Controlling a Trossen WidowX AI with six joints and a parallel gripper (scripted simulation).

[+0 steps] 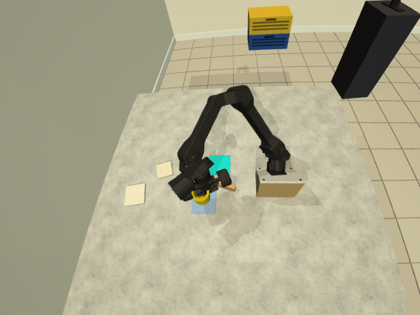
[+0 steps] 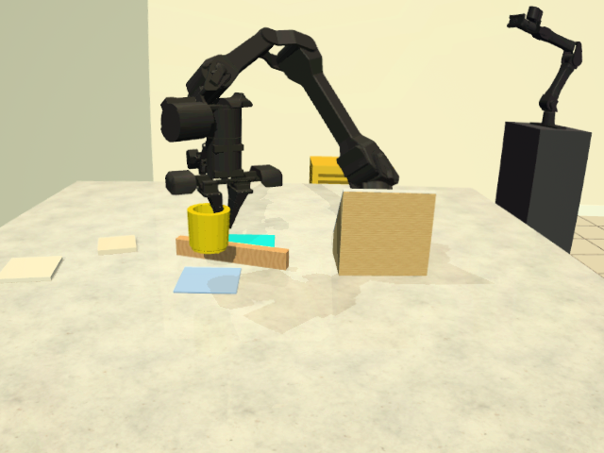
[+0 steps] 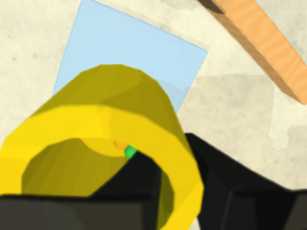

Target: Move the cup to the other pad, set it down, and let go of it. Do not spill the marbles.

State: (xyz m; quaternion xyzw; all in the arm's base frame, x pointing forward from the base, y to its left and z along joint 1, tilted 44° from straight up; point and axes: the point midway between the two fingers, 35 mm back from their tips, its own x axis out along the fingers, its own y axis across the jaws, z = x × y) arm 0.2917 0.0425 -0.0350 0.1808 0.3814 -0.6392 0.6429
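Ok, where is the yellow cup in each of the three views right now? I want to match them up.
Top: the yellow cylindrical cup sits left of centre, under the wrist, at the far edge of the light blue square pad.
Exterior: left of centre, lifted above that pad, fingers pinching its rim.
Wrist: fills the lower left.
Shared landmark: the light blue pad.

Yellow cup (image 2: 208, 228) upright, seemingly lifted above light-blue pad (image 2: 208, 280), marbles (image 3: 126, 149) inside

Bright, even light; soft pale shadows on the table (image 2: 341, 365); sharp focus.
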